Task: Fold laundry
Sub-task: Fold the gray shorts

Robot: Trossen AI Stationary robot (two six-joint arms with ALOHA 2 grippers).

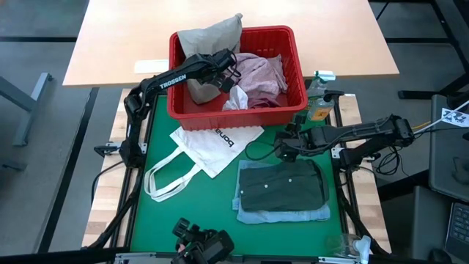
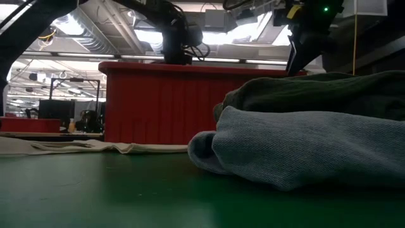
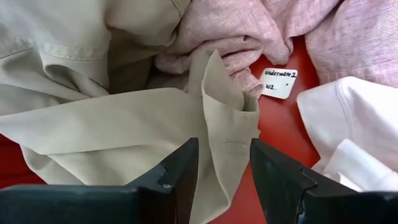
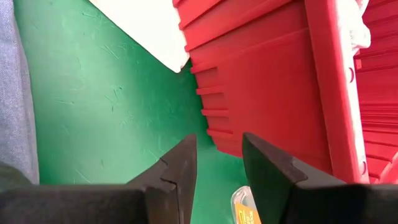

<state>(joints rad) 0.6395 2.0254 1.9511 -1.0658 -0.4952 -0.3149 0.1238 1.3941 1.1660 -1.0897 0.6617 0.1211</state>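
A red basket (image 1: pixel 242 114) at the far side of the green mat (image 1: pixel 183 198) holds a beige-khaki garment (image 3: pixel 93 124), a mottled pink one (image 3: pixel 249 31) and a small white piece (image 3: pixel 348 124). My left gripper (image 3: pixel 224 155) is inside the basket (image 1: pixel 227 73), open, with a raised flap of the beige garment between its fingers. A folded dark grey-green garment (image 1: pixel 282 187) lies on a folded light blue one (image 1: pixel 282 214) on the mat's right half. My right gripper (image 4: pixel 219 149) hangs open over bare mat between that stack and the basket (image 1: pixel 286 144). My left gripper slants down from above over the beige garment. A standing flap of it (image 3: pixel 227 124) reaches in between the two open fingers. Whether the fingers touch the flap, I cannot tell.
A white tote bag (image 1: pixel 212 143) with loop handles lies flat on the mat, left of centre. A small bottle (image 1: pixel 319 99) stands by the basket's right wall, close to my right gripper. A paper tag (image 3: pixel 280 83) lies in the basket. A wooden table (image 1: pixel 146 37) stands beyond.
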